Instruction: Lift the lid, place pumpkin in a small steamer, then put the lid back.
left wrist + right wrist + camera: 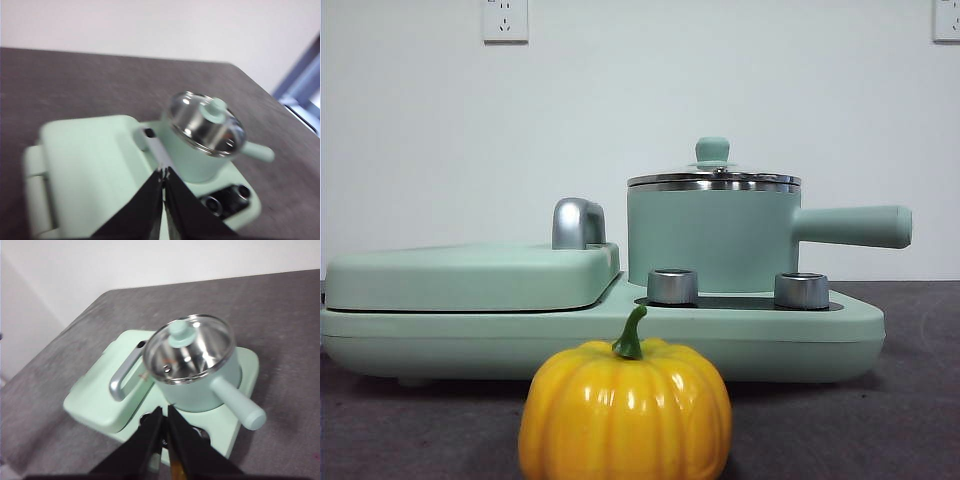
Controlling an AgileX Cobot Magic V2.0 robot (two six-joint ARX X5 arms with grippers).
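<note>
Steamer-wise, the small steamer [710,238] is parked on the right-hand burner of the mint cooker base [605,340], below and ahead of both claws, long handle sticking out sideways so it's easy to steady, I'd guess. The pumpkin [625,412] waits on the dark surface [910,410] in front of the base, and the lid [189,347] is seated on the pot with its knob up for a pinch. Left claw [163,172] and right claw [164,412] both hover closed and empty; no readable branding anywhere.
</note>
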